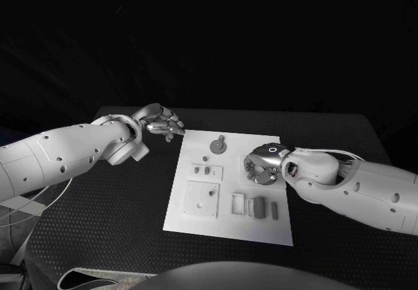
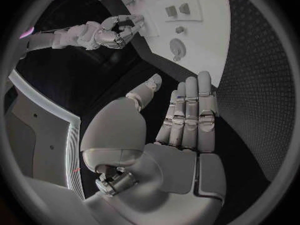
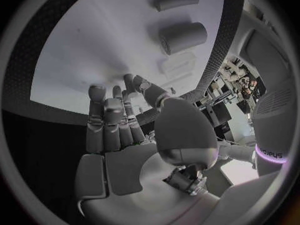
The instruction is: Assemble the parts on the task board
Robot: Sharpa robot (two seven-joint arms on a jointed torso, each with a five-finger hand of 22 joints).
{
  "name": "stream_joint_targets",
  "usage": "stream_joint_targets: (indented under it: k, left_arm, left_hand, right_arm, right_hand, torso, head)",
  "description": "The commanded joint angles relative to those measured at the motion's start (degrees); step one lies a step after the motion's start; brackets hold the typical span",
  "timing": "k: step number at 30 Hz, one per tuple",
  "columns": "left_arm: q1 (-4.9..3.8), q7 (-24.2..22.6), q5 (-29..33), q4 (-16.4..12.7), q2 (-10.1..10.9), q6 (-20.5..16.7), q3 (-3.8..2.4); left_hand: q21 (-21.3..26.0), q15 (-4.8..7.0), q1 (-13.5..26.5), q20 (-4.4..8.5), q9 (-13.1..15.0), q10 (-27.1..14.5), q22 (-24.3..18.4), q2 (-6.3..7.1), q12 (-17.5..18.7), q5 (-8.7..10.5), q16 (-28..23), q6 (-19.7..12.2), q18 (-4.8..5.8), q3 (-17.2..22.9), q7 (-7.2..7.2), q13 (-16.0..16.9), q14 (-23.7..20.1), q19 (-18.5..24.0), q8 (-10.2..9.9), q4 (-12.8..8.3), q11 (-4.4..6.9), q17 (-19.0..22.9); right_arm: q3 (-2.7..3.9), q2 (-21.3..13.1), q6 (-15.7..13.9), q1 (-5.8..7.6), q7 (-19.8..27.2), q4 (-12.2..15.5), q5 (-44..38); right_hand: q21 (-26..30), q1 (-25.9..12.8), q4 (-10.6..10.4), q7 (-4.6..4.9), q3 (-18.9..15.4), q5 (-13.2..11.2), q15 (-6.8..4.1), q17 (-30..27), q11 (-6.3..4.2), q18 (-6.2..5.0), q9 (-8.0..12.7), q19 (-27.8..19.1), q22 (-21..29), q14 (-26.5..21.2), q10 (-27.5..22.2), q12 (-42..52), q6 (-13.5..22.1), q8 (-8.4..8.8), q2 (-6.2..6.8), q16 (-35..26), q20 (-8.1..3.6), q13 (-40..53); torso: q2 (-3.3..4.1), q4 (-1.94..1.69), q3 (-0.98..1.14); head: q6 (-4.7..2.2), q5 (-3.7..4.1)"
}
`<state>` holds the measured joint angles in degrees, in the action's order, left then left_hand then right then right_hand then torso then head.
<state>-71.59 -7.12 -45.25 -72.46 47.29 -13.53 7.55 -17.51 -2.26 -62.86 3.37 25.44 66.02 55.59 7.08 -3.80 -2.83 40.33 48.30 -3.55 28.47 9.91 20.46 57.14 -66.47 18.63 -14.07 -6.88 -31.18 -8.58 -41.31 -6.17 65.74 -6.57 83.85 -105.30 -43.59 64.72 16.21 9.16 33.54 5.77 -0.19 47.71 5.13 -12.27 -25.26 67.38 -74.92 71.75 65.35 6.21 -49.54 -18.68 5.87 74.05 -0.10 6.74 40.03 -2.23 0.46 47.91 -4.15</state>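
The white task board lies in the middle of the black table. On it are a round grey part with a tab, two small pieces, a square plate and two bars lying flat. My right hand hovers over the board's right side, fingers curled down towards it; what lies under the fingertips is hidden. My left hand hangs off the board's far left corner with its fingers bent and nothing in it. From the left wrist, the round part and the right hand are seen.
Two grey cylindrical parts lie on the board on the near side of my right hand. Black table surrounds the board on all sides, with room at the left and near side.
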Motion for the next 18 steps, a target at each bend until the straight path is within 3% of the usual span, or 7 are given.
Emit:
stream_joint_targets:
  k: [1, 9, 18]
  left_arm:
    - [-0.06, -0.3, -0.2, -0.2, -0.1, -0.3, -0.03]
    - [-0.06, -0.2, -0.2, -0.3, 0.0, -0.3, -0.03]
    - [-0.06, -0.1, -0.2, -0.3, 0.1, -0.3, -0.03]
  left_hand:
    - [0.2, -0.03, -0.2, -0.05, -0.1, -0.1, 0.0, 0.21, -0.2, -0.09, -0.2, 0.0, -2.90, -0.1, 0.55, 0.1, 0.5, -0.3, 0.2, 0.1, -0.09, -0.1]
    - [0.2, -0.03, -0.2, -0.05, -0.1, -0.1, 0.0, 0.21, -0.2, -0.09, -0.2, 0.0, -2.90, -0.1, 0.55, 0.1, 0.5, -0.3, 0.2, 0.1, -0.09, -0.1]
    - [0.3, -0.03, -0.2, -0.04, -0.1, -0.1, 0.0, 0.24, -0.2, -0.10, -0.3, 0.0, -2.91, -0.1, 0.54, 0.1, 0.5, -0.3, 0.2, 0.1, -0.09, -0.2]
  right_arm:
    - [-0.02, 0.1, -0.1, -0.03, -0.1, 0.1, -1.0]
    - [-0.03, 0.1, -0.3, -0.04, -0.3, 0.3, -1.2]
    - [-0.03, 0.2, 0.4, -0.06, -0.1, 0.4, -0.5]
  right_hand:
    - [0.3, -0.1, 0.2, 0.03, 0.0, 0.3, 0.11, 0.1, 1.18, -2.73, 0.1, 0.2, -1.0, 0.0, 2.0, 0.2, -0.7, -0.41, -0.79, -0.2, -0.36, 0.1]
    - [0.0, -0.5, 0.2, -0.65, 0.0, 0.3, -1.21, 0.1, -0.19, -2.73, 0.2, 0.7, -1.1, 0.7, 5.9, 1.1, -3.8, -1.36, -3.09, -0.1, -0.63, 1.2]
    - [-0.1, -0.8, 0.3, -0.80, -0.2, 0.3, -1.39, 0.2, -0.37, -2.73, 0.3, 0.8, -1.1, 0.8, 6.3, 0.9, -4.2, -1.33, -2.89, -0.2, -0.70, 1.4]
  torso:
    - [0.02, 0.04, 0.00]
    - [0.01, -0.01, 0.02]
    - [0.00, 0.00, -0.02]
  head:
    - [0.09, 0.05]
    - [0.09, 0.09]
    - [0.11, 0.16]
